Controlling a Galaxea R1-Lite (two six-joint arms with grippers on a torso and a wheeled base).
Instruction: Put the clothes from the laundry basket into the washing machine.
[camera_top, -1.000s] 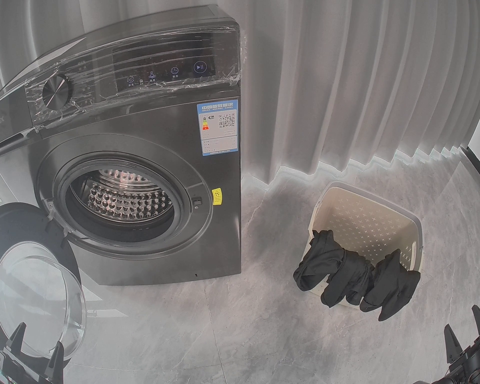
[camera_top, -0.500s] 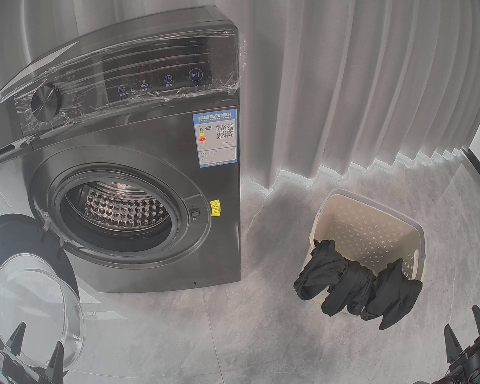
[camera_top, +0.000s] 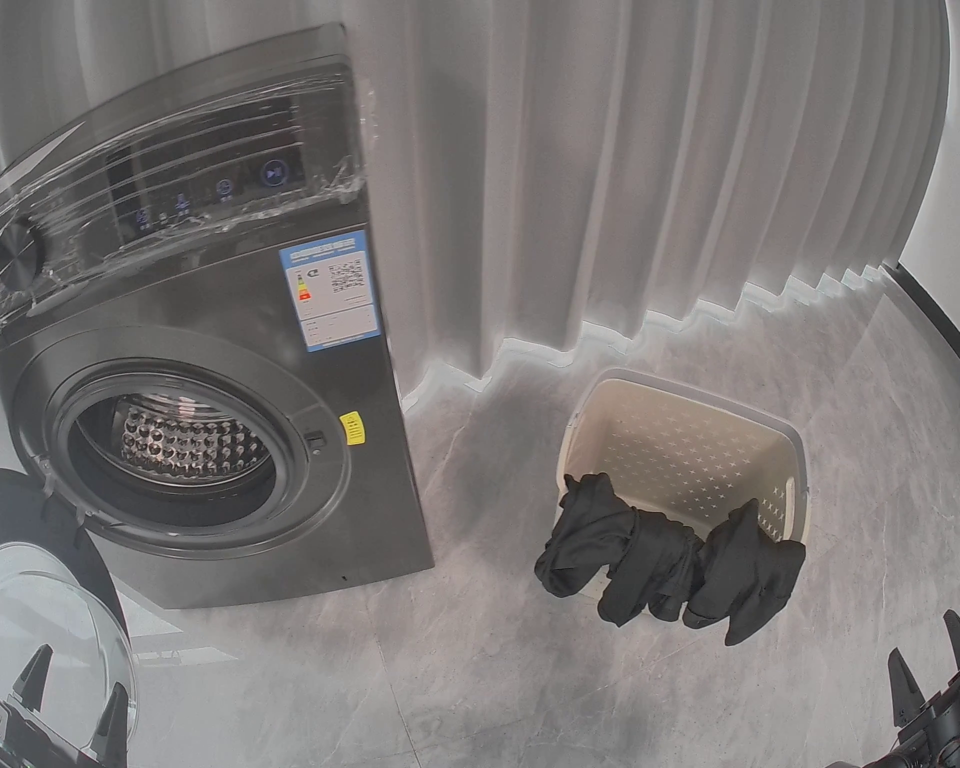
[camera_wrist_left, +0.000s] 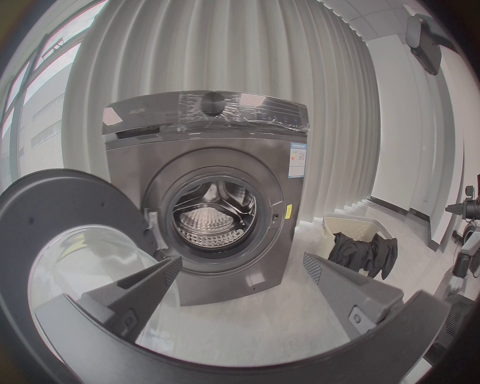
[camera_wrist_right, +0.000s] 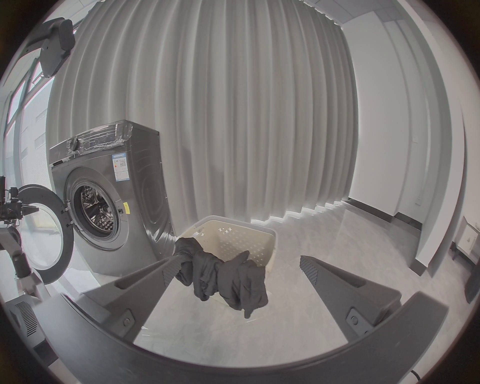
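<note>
Floor (camera_top: 480, 660): pale grey marbled tile, glossy, with thin grout lines. A strip of light lies where the curtain hem meets it.

Curtain (camera_top: 650, 150): grey, in deep vertical folds, floor-length, running behind both washer and basket. To the right of it is a plain white wall (camera_wrist_right: 400, 125) with a dark baseboard (camera_top: 925, 300) along its foot. A window (camera_wrist_left: 40, 110) is on the far side of the washer.

Washer (camera_top: 200, 330): dark grey front-loader standing on the tile with its back near the curtain. Clear film (camera_top: 180, 190) is wrapped over the control panel. A label (camera_top: 330, 290) sits on the upper front and a small yellow sticker (camera_top: 352, 428) beside the opening. Its round glass door (camera_wrist_left: 85, 250) is swung wide open on the left hinge. The steel drum (camera_top: 180, 445) is visible inside, with nothing seen in it.

Basket (camera_top: 690, 395): cream plastic with perforated walls, on the floor to the right of the washer, apart from it and near the curtain hem.

Clothes (camera_top: 660, 565): dark garments bunched over the basket's near rim, part inside and part hanging down the outside.

Left gripper (camera_wrist_left: 241, 263): low, just in front of the open door, facing the drum, jaws spread, holding nothing.

Right gripper (camera_wrist_right: 240, 262): low, on the near side of the basket and apart from it, pointed at the clothes, jaws spread, holding nothing.
</note>
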